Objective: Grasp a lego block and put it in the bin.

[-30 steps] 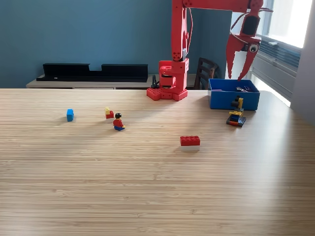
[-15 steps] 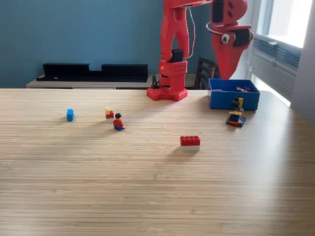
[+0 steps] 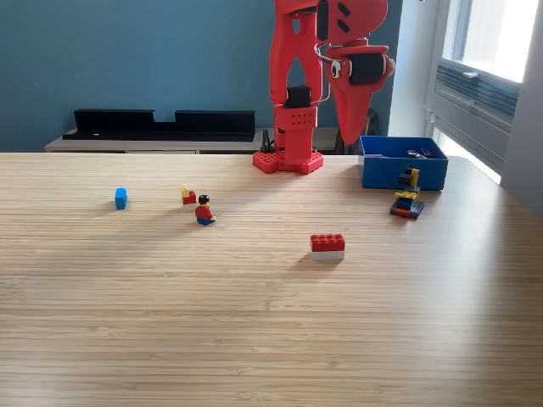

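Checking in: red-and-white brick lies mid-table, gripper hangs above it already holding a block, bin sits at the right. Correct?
Not quite. In the exterior view the gripper holds no block; its jaws look shut and empty. It hangs beside the bin, not above the red-and-white brick, and the bin sits at the right.

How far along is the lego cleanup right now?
Done: the blue bin already holds a few small pieces. In hand: nothing visible; the tool hangs above the table beside the bin, its jaws looking closed. Left: the red brick, the minifigure, the small red-yellow piece, the blue block and the stacked piece by the bin's front wall.
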`<state>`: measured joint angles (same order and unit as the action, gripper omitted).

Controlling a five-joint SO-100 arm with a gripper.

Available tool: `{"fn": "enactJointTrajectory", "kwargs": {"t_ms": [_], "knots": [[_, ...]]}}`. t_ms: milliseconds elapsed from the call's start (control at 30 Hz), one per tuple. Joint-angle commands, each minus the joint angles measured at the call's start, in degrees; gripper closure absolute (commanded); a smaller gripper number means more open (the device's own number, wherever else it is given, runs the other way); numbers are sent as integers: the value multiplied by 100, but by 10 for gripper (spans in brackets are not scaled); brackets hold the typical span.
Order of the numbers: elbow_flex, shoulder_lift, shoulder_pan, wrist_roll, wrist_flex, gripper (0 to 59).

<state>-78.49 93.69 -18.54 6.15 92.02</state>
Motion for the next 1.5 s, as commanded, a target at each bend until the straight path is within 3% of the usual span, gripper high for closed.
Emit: {"fn": "enactJointTrajectory", "kwargs": {"t_ms": [33,267,567,767,900,1333,1500], "knots": [[114,229,53,-70,-18,585],[70,220,149,26,-149,585],[-299,123,483,-114,-896,578],[-1213,114,686,-870,-2074,390],[-1336,114,817,-1081,-2435,347],[-1336,44,1450,-958,-2892,334],[-1028,-703,1573,-879,-2874,342]]}}
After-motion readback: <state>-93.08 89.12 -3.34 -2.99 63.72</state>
